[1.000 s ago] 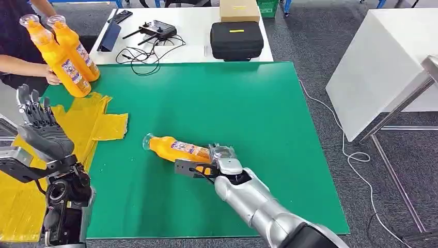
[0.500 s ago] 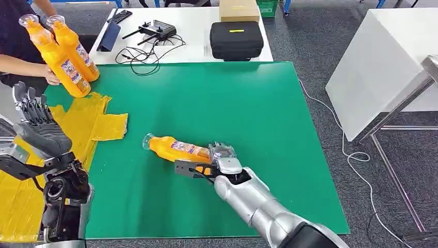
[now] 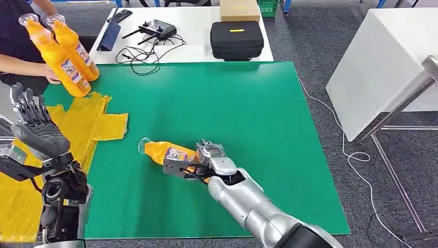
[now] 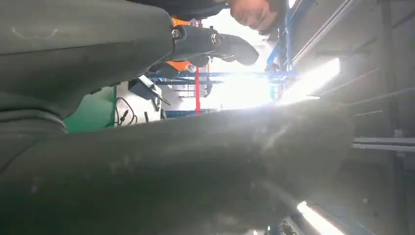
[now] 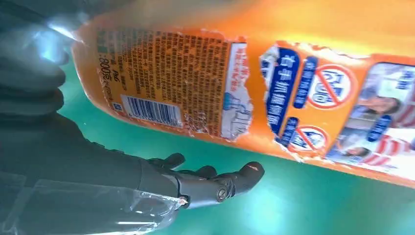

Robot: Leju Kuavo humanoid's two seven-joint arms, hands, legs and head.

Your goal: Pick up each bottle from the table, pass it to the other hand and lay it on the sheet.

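The orange bottle [image 3: 168, 153] lies on its side over the green mat [image 3: 232, 113], in the near middle part, with its clear cap pointing toward the yellow sheet [image 3: 77, 124]. The right hand [image 3: 199, 160] is open at the bottle's base end, with the fingers [image 3: 178, 169] not wrapped around the body; in the right wrist view the torn label of the bottle [image 5: 254, 83] is very close, and dark fingers [image 5: 215, 183] reach under it above the mat. If the bottle touches the mat or is a little lifted, I cannot tell. The left hand [image 3: 36, 126] is raised over the sheet at the left side, holding nothing, with its fingers straight up and a little apart. At the far left corner of the mat, a person [image 3: 15, 46] holds three more bottles [image 3: 62, 49] upright. Behind the mat, a white table [image 3: 191, 28] carries a black case [image 3: 236, 39], a controller [image 3: 157, 28] with cables and a cardboard box [image 3: 239, 9].
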